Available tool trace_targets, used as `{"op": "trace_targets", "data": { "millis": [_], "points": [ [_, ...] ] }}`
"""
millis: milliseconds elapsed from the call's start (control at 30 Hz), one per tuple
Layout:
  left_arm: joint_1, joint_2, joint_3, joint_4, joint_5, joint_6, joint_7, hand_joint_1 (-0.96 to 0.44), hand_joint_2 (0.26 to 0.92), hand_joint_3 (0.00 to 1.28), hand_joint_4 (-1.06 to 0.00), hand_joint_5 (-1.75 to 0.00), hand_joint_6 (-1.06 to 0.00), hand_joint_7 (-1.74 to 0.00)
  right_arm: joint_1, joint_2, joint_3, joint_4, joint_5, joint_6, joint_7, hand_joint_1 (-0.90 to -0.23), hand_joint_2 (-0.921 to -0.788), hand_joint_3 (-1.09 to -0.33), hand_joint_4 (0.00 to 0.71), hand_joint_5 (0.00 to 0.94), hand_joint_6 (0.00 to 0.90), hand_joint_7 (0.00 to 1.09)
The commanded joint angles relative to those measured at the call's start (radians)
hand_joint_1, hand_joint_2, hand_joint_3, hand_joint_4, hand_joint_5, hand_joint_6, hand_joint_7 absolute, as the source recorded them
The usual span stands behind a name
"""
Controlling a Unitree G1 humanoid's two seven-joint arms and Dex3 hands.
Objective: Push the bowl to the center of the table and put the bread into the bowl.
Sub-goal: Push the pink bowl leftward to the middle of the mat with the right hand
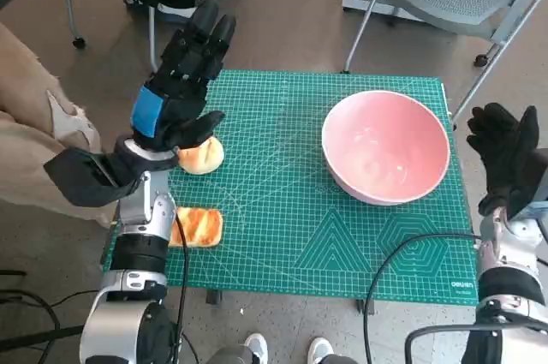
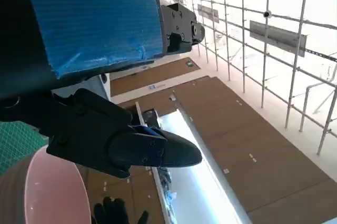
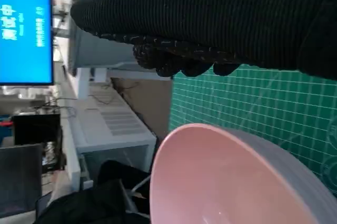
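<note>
From the head view, a pink bowl [image 1: 386,146] sits on the green cutting mat [image 1: 282,210] toward the right side of the table, not in the middle. It stands upright and nothing is inside it. A round bread roll [image 1: 204,157] lies on the left part of the mat. A flat piece of toast [image 1: 197,227] lies nearer the robot, at the mat's left edge.

The left hand [image 1: 181,90] is raised over the left side of the mat, its fingers stretched out straight and apart, pointing away from the robot. It holds nothing. Its thumb sits well above the roll and does not touch it. The right hand [image 1: 507,157] is up beside the table's right edge, near the bowl but apart from it. Its fingers are spread and it holds nothing.

The left wrist view shows something the head view does not: a ceiling with long lights and a wall of glass panes. It also shows the bowl's pink rim [image 2: 47,187] in a corner, and the gloved right hand [image 2: 113,212] small beyond it.

The right wrist view shows the bowl [image 3: 226,182] up close, with the mat [image 3: 253,108] behind it, and a blue screen [image 3: 25,26] off to one side. The bread does not show in either wrist view.
</note>
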State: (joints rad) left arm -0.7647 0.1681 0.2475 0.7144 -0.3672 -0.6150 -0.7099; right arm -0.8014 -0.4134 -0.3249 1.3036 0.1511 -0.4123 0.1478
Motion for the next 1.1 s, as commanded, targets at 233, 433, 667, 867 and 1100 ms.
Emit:
{"op": "trace_targets", "data": {
  "millis": [233, 433, 667, 867, 1100],
  "points": [
    [0.009, 0.022, -0.003, -0.013, 0.005, -0.002, 0.008, -0.69, 0.921, 0.31, -0.01, 0.0, -0.15, 0.0, 0.032, 0.033, -0.029, 0.021, 0.005, 0.052, -0.014, -0.719, -0.921, -0.857, 0.178, 0.005, 0.165, 0.17],
    [0.007, 0.025, -0.005, -0.014, 0.006, -0.002, 0.011, -0.68, 0.921, 0.31, -0.01, 0.0, -0.15, 0.0, 0.028, 0.051, -0.04, 0.02, 0.008, 0.062, -0.011, -0.711, -0.921, -0.851, 0.178, 0.004, 0.17, 0.16],
    [0.008, 0.026, -0.007, -0.015, 0.005, 0.001, 0.012, -0.68, 0.921, 0.31, -0.01, 0.0, -0.15, 0.0, 0.02, 0.074, -0.044, 0.016, 0.007, 0.065, -0.001, -0.665, -0.921, -0.855, 0.182, 0.004, 0.178, 0.16],
    [0.006, 0.026, -0.006, -0.01, 0.002, 0.002, 0.01, -0.69, 0.921, 0.31, -0.01, 0.0, -0.15, 0.0, 0.017, 0.093, -0.032, 0.014, -0.007, 0.059, 0.007, -0.64, -0.921, -0.868, 0.18, 0.002, 0.182, 0.15],
    [0.005, 0.028, -0.006, -0.01, 0.001, 0.003, 0.009, -0.69, 0.921, 0.31, -0.01, 0.0, -0.15, 0.0, 0.013, 0.112, -0.01, 0.011, -0.019, 0.045, 0.021, -0.636, -0.921, -0.884, 0.173, 0.0, 0.182, 0.15]
  ]
}}
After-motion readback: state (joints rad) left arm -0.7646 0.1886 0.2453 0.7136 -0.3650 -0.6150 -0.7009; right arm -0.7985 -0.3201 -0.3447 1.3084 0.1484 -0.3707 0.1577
